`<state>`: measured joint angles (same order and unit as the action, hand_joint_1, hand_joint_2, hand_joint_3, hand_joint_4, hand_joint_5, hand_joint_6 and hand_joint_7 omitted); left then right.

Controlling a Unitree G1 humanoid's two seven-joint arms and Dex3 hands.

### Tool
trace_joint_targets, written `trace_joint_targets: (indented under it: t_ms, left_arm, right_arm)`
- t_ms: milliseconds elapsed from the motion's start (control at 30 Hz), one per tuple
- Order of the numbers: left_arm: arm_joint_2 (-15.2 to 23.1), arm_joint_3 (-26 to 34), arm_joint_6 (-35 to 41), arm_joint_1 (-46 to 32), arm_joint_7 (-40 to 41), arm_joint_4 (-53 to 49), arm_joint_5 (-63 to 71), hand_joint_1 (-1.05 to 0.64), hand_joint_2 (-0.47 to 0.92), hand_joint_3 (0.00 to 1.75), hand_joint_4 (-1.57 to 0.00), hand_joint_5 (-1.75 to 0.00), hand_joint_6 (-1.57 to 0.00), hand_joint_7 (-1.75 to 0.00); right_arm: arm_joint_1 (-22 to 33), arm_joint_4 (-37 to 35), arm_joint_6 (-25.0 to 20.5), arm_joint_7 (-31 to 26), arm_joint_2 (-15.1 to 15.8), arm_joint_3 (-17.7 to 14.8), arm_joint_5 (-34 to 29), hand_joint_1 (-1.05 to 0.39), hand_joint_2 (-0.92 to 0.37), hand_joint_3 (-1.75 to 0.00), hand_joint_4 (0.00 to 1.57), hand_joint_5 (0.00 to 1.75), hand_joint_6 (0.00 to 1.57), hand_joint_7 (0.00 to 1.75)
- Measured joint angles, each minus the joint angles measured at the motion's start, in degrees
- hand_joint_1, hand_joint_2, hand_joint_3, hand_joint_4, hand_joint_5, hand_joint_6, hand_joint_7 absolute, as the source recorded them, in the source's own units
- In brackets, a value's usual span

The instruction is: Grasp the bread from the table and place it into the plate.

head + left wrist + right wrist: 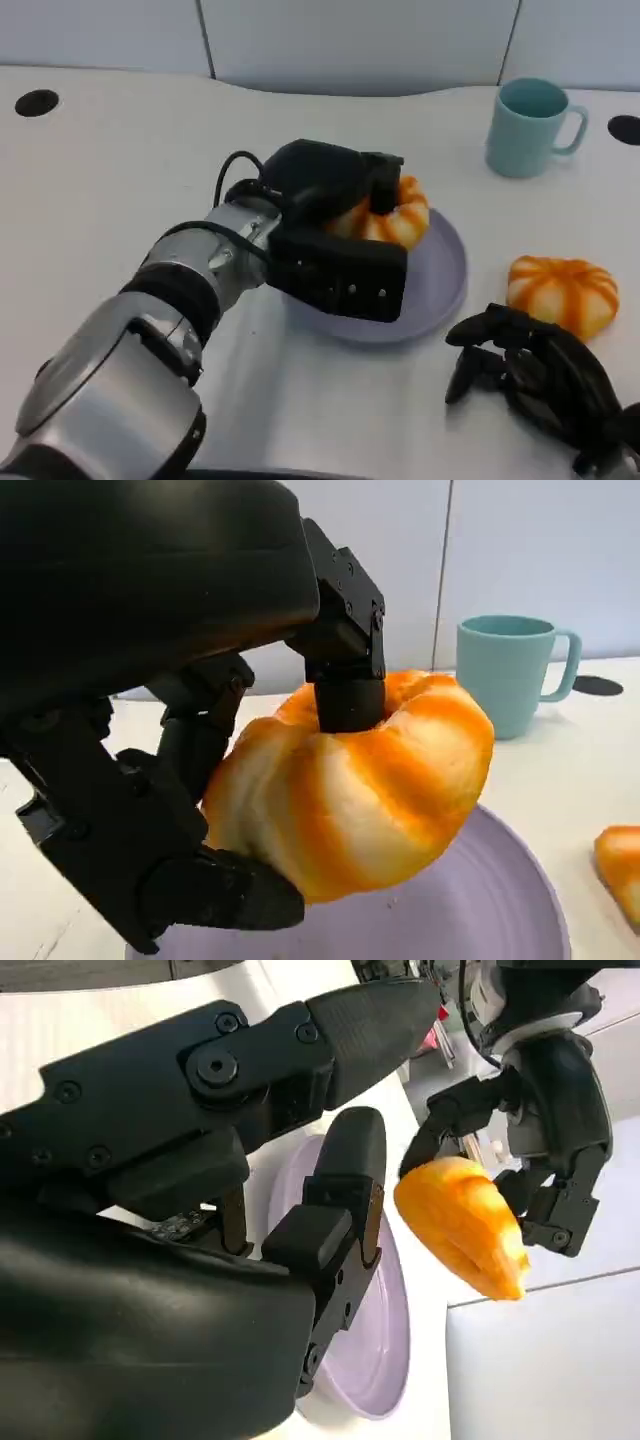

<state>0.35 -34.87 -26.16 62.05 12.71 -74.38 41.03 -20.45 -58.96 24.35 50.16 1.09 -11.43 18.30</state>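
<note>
My left hand grips an orange-and-white striped bread and holds it just above the lilac plate. In the left wrist view the bread is clamped between black fingers over the plate. The right wrist view shows the same bread held by the left hand above the plate. A second striped bread lies on the table right of the plate. My right hand rests near it, fingers curled, holding nothing; its own fingers fill the right wrist view's foreground.
A teal mug stands at the back right, seen too as the mug behind the plate. Dark round holes sit in the white tabletop at the far left and far right. A grey wall panel borders the table's far edge.
</note>
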Motion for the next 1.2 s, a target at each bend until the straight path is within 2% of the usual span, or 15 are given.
trace_joint_targets:
  t_ms: [67, 100, 167, 233, 433, 633, 933, 1133, 1200]
  left_arm:
    - [0.02, 0.04, -0.17, 0.00, -1.39, 0.00, -0.09, -0.68, 0.89, 0.04, -0.30, -1.47, -0.34, -1.22]
    - [0.07, 0.03, -0.27, 0.01, -2.20, 0.00, -0.08, -0.69, 0.90, 0.03, -0.29, -1.44, -0.34, -1.18]
    - [0.20, 0.01, -0.50, 0.01, -3.59, 0.00, -0.08, -0.76, 0.92, 0.03, -0.23, -1.20, -0.39, -0.92]
    - [0.38, -0.12, -0.55, 0.01, -4.93, 0.00, -0.05, -0.81, 0.92, 0.04, -0.20, -1.09, -0.40, -0.84]
    - [0.55, -0.45, -0.19, 0.05, -7.79, 0.01, 0.07, -0.87, 0.92, 0.09, -0.13, -1.04, -0.39, -0.81]
    - [0.55, -0.50, 0.29, 0.12, -10.01, 0.05, 0.03, -0.86, 0.92, 0.04, -0.01, -1.13, -0.37, -0.84]
    - [0.87, -0.19, 1.00, 0.22, -11.87, 0.30, -0.05, -0.87, 0.92, 0.06, 0.00, -1.13, -0.30, -0.85]
    - [2.99, 2.43, -0.28, 0.24, -11.86, 1.94, -2.49, -0.84, 0.92, 0.07, 0.00, -1.17, -0.24, -0.84]
    - [3.86, 3.03, -0.91, 0.23, -11.86, 2.52, -3.09, -0.83, 0.92, 0.09, 0.00, -1.16, -0.19, -0.90]
  right_arm:
    - [0.03, 0.07, -0.05, -0.04, -0.05, 0.03, 0.00, -0.48, -0.92, -0.06, 0.66, 1.45, 0.78, 0.85]
    - [0.07, 0.18, -0.14, -0.12, -0.08, 0.05, 0.01, -0.48, -0.92, -0.06, 0.66, 1.45, 0.78, 0.85]
    - [0.16, 0.37, -0.21, -0.27, -0.12, 0.08, 0.00, -0.49, -0.92, -0.06, 0.66, 1.44, 0.78, 0.85]
    - [0.20, 0.45, -0.26, -0.31, -0.13, 0.11, -0.01, -0.49, -0.92, -0.06, 0.67, 1.44, 0.78, 0.85]
    - [0.46, 0.97, -0.17, -0.91, -0.18, 0.26, -0.16, -0.48, -0.92, -0.07, 0.67, 1.44, 0.77, 0.85]
    - [0.45, 0.78, 0.24, -0.84, -0.24, 0.22, -0.14, -0.48, -0.92, -0.07, 0.67, 1.44, 0.77, 0.86]
    - [0.44, 0.72, 0.51, -1.03, -0.35, 0.25, -0.27, -0.50, -0.92, -0.06, 0.68, 1.45, 0.77, 0.87]
    - [0.54, 1.44, -0.12, -1.79, -0.37, 0.37, -0.69, -0.48, -0.92, -0.06, 0.66, 1.45, 0.76, 0.88]
    - [0.54, 1.77, -0.79, -1.80, -0.37, 0.36, -0.65, -0.48, -0.92, -0.06, 0.66, 1.45, 0.76, 0.89]
